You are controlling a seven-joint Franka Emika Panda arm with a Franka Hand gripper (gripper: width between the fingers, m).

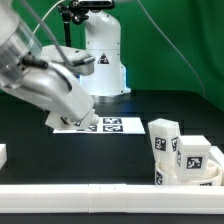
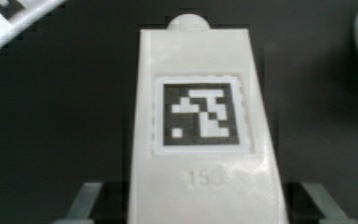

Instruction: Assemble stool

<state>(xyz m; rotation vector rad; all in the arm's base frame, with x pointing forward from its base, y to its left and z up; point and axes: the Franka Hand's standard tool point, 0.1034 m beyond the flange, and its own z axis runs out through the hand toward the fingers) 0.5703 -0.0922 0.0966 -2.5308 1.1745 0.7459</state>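
A white stool leg (image 2: 202,100) with a black-and-white tag runs lengthwise between my gripper's fingers (image 2: 91,200) in the wrist view, and my gripper (image 2: 202,205) is shut on it. In the exterior view my gripper (image 1: 85,120) hangs low over the near left end of the marker board (image 1: 115,126), and the held leg is mostly hidden behind the hand. At the exterior view's right, the round seat (image 1: 203,172) lies on the table with a tagged leg (image 1: 192,155) on it. Another leg (image 1: 163,138) stands just beside it.
A long white rail (image 1: 100,192) runs along the front of the table. A small white block (image 1: 3,155) sits at the exterior view's far left edge. The robot's white base (image 1: 105,55) stands behind the marker board, against a green backdrop.
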